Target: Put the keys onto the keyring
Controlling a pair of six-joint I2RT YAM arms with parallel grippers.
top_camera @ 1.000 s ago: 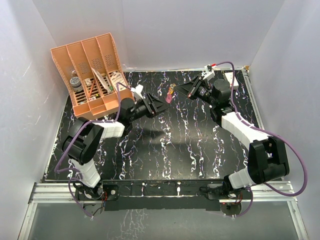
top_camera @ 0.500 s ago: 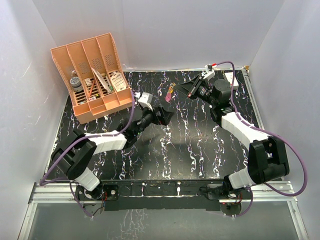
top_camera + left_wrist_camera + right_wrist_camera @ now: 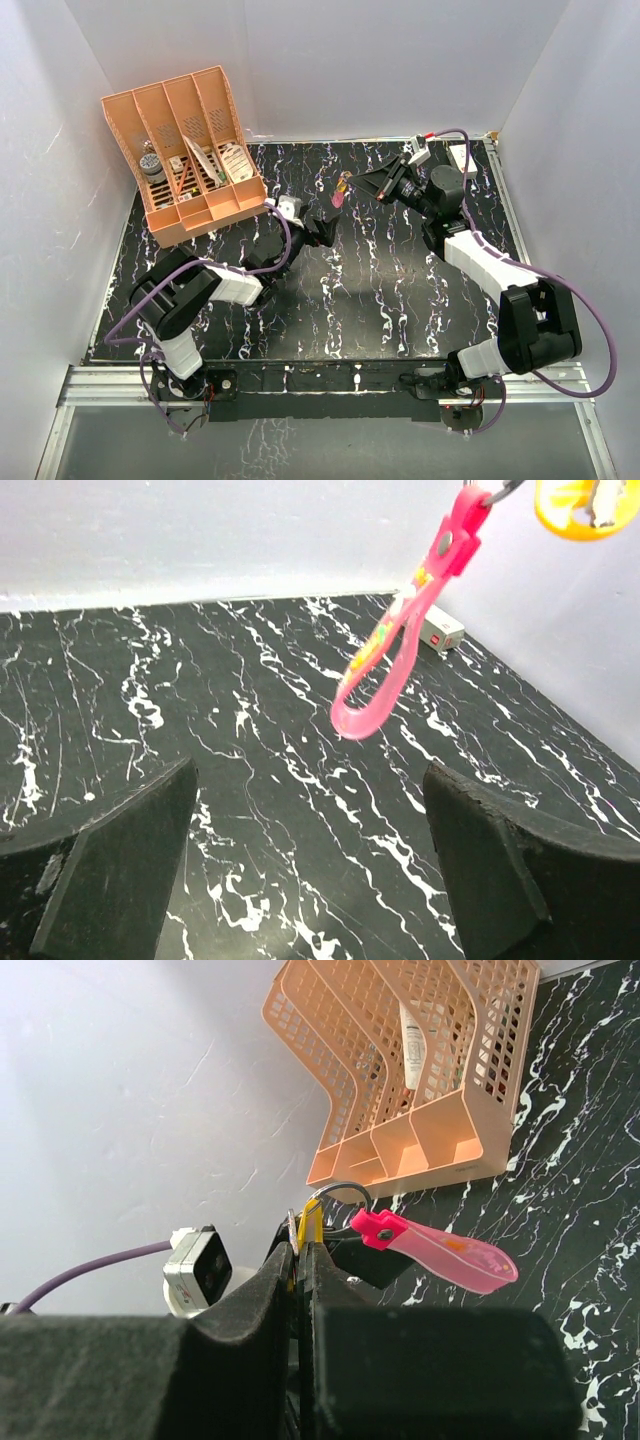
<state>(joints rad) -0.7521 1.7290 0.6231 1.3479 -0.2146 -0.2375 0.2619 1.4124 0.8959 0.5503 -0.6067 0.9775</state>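
Up over the far middle of the black marbled table (image 3: 380, 300), the right gripper (image 3: 300, 1260) has its jaws pressed together on the small yellow key (image 3: 310, 1222), which stands edge-on between the two dark fingers. The keyring (image 3: 339, 196) is off the table. Its dark metal ring (image 3: 340, 1193) sits right against the head of the key, and its pink strap (image 3: 445, 1252) hangs from that ring with its looped end free in the air. I cannot tell whether the ring passes through the key's hole.

The left gripper (image 3: 327, 224) is just to the near left of the keyring and points toward it. Its jaws are spread wide, with nothing between them. In the left wrist view the two dark fingers (image 3: 110, 875) sit at the bottom corners, and the strap dangles beyond and above the gap, apart from both. The yellow key head shows at the top right corner of that view.

An orange desk organiser (image 3: 190, 150) with four slanted compartments stands at the far left of the table, with a few small items in its slots. A small white box (image 3: 440, 632) lies on the table at the far right, by the wall. Purple cables (image 3: 560, 290) run along both arms.
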